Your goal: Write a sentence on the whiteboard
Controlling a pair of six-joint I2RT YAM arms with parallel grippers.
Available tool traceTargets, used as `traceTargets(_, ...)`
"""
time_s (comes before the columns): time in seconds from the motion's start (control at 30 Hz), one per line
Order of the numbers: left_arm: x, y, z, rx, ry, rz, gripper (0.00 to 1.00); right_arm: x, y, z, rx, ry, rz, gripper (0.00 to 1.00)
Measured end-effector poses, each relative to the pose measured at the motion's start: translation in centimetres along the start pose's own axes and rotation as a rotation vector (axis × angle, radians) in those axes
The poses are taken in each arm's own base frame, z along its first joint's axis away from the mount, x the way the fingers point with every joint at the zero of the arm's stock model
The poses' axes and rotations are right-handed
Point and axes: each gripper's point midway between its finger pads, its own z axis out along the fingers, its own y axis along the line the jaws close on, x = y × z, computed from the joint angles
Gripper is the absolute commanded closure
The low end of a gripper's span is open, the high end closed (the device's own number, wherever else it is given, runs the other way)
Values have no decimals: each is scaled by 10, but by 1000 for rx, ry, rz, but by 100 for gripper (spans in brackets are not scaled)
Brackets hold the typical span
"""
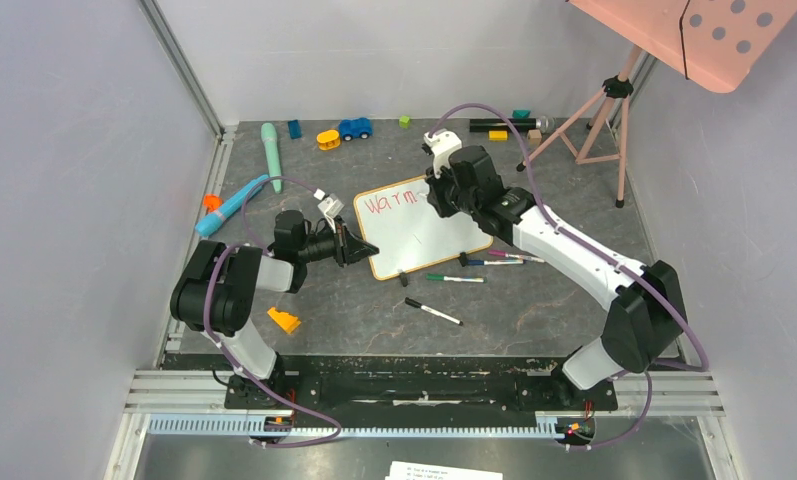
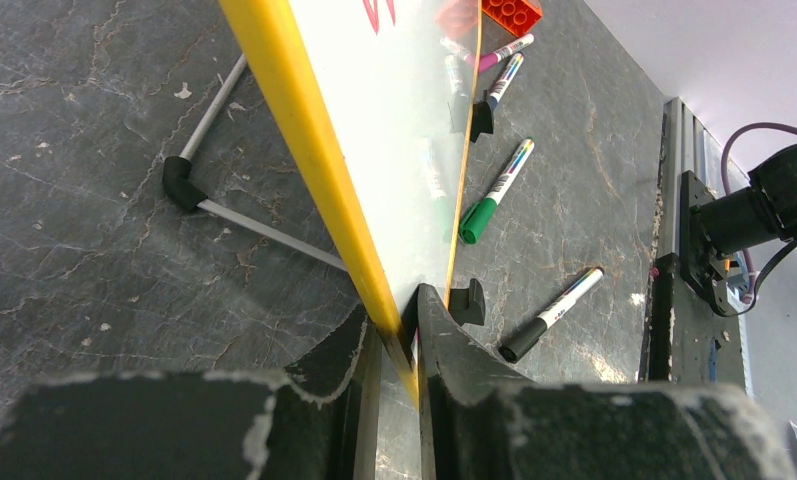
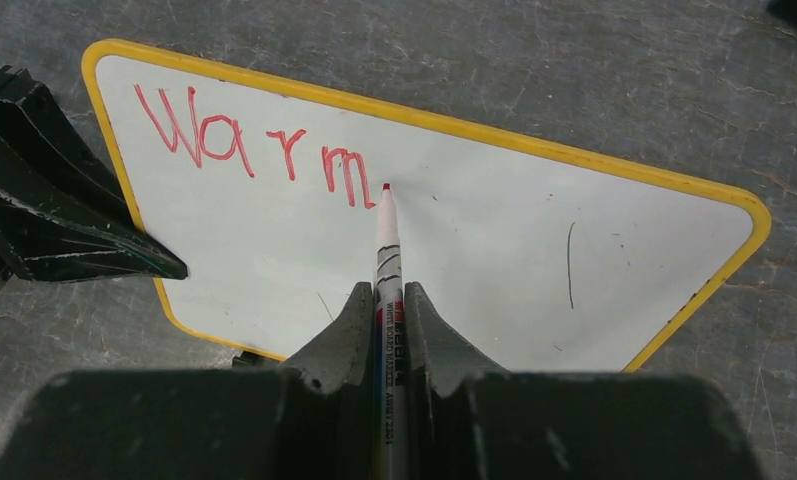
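**Colour notes**

Board (image 3: 474, 260): white face, yellow frame. Writing (image 3: 214, 145): red, reads "Warm". Marker (image 3: 387, 235): white barrel, dark print, red tip. Tabletop (image 3: 574, 60): dark grey, pale stone-like veining. Green-capped marker (image 2: 496, 195): white barrel, coloured bands. Black-capped marker (image 2: 552, 312): white barrel. Brick (image 2: 509, 12): orange. Panel (image 1: 734, 35): pink, grey dots. Car (image 1: 354, 128): blue.

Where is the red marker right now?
In the right wrist view, the red marker is clamped in the right hand, tip at the whiteboard beside "Warm".
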Motion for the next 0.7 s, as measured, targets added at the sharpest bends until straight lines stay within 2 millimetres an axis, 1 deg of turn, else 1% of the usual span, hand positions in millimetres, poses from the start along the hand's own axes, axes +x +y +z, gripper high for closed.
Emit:
traceTargets(0.1,0,0,0,0,0,0,92,0,0,2,-1,3,0,100)
traceTargets(0.27,0,0,0,0,0,0,92,-5,0,4,1,-6,1,100)
traceTargets(0.7,0,0,0,0,0,-1,92,-3,-3,6,20,2,7,100)
